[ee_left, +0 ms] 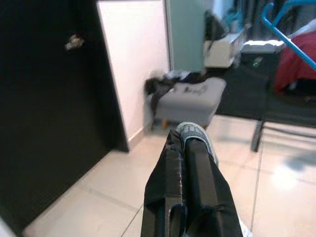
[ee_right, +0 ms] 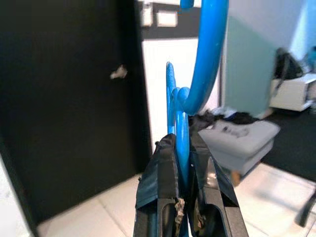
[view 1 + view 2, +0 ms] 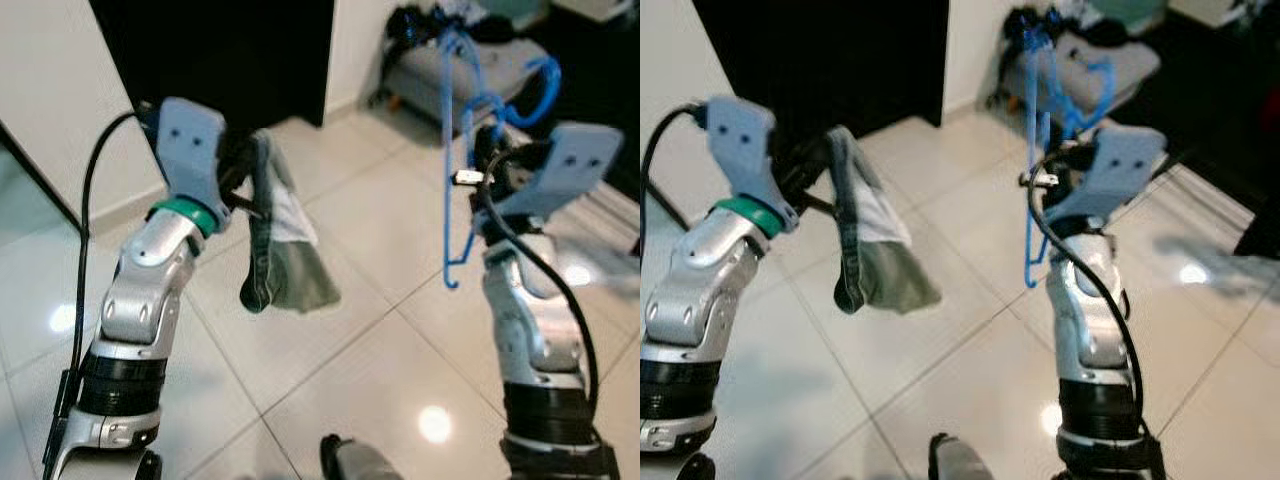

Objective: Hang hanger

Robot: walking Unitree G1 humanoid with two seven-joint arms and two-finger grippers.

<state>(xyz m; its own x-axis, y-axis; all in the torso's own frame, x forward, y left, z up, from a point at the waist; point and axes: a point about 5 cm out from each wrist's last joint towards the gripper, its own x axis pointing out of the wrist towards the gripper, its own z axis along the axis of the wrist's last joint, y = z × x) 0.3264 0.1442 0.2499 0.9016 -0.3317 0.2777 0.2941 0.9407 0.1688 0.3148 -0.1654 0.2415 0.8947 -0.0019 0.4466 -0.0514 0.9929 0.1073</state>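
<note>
Partly cropped, blue hanger (image 2: pixel 183 113) (right hand (image 2: pixel 185 148) clamps it).

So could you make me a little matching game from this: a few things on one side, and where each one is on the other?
Things:
1. blue plastic hanger
2. grey-green cloth garment
3. grey padded footstool
4. glossy white floor tiles

Places:
A. pinched in the left claw
B. beneath both arms
C. clamped in the right claw
D. standing by the white wall, with dark clothes on it

Pairs: 1-C, 2-A, 3-D, 4-B
</note>
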